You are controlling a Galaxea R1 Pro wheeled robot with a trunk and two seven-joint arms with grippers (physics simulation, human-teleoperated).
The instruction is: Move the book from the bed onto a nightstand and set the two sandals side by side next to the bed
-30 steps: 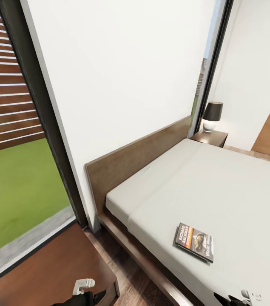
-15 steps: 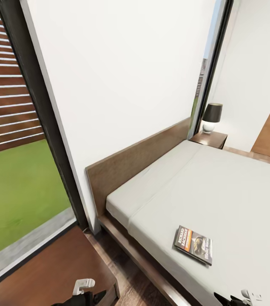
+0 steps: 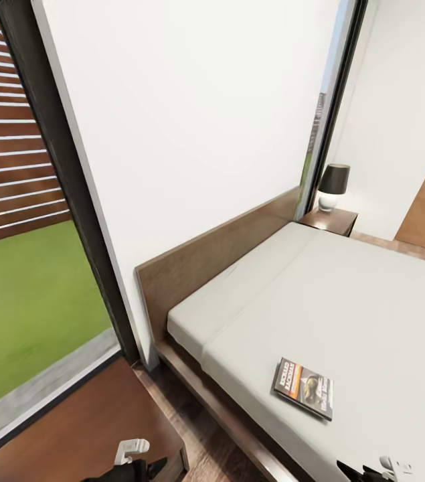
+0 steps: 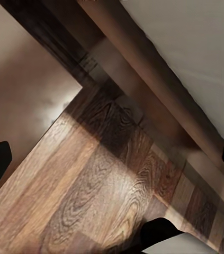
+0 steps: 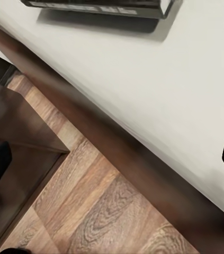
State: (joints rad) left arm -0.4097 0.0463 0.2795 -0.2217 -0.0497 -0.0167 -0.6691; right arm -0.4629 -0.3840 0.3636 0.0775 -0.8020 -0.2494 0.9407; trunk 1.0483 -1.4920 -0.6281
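Observation:
The book (image 3: 304, 387), dark with an orange band, lies flat on the pale mattress of the bed (image 3: 346, 294), close to its near edge. Its edge also appears in the right wrist view as the book (image 5: 96, 6). A dark brown nightstand (image 3: 71, 428) stands at the near side of the bed, and another nightstand (image 3: 333, 218) at the far side. My left gripper (image 3: 135, 462) hangs low over the near nightstand's corner, and the left gripper (image 4: 112, 159) is open above the floor. My right gripper (image 3: 376, 470) sits at the bed's edge, and the right gripper (image 5: 112, 161) is open and empty. The sandals are out of view.
A black-shaded lamp (image 3: 334, 185) stands on the far nightstand. A tall dark-framed window (image 3: 31, 268) runs down the left, and the headboard (image 3: 219, 251) lines the white wall. A narrow strip of wood floor (image 4: 101, 190) separates the near nightstand from the bed frame (image 5: 106, 153).
The whole picture has shifted a few pixels, so the camera has moved slightly. The book and both grippers keep their places.

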